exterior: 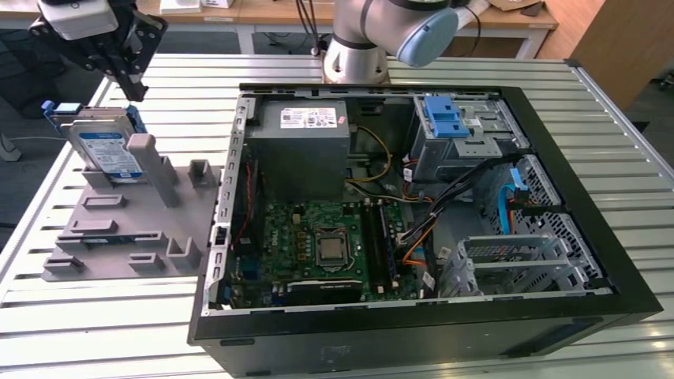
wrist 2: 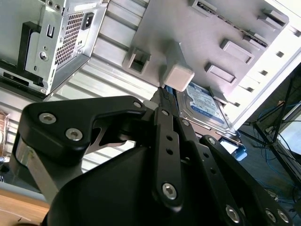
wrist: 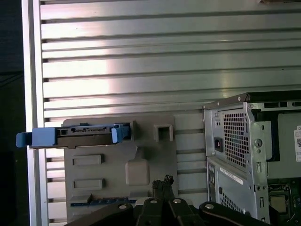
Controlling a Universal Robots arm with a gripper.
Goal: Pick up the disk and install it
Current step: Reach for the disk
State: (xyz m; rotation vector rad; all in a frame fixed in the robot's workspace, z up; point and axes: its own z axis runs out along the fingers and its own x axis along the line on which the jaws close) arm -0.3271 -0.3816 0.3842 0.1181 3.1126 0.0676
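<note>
The disk point(exterior: 109, 150) is a silver drive with a white-and-blue label in a blue carrier frame. It stands on edge in a slot of the grey holder block point(exterior: 126, 229) at the exterior view's left. My gripper point(exterior: 134, 88) hangs just above and behind it, apart from it, shut with nothing between its fingers. In the first wrist view the disk point(wrist: 77, 135) shows edge-on, away from the closed fingertips point(wrist: 160, 182). In the second wrist view the disk's label point(wrist 2: 207, 106) lies beyond a post of the block, past my gripper point(wrist 2: 162, 94).
An open computer case point(exterior: 589, 316) lies on the slatted metal table point(exterior: 84, 332), right of the holder block. Inside it are a grey power supply box point(exterior: 305, 146), a motherboard point(exterior: 316, 237), cables, and a drive cage with a blue latch point(exterior: 447, 118).
</note>
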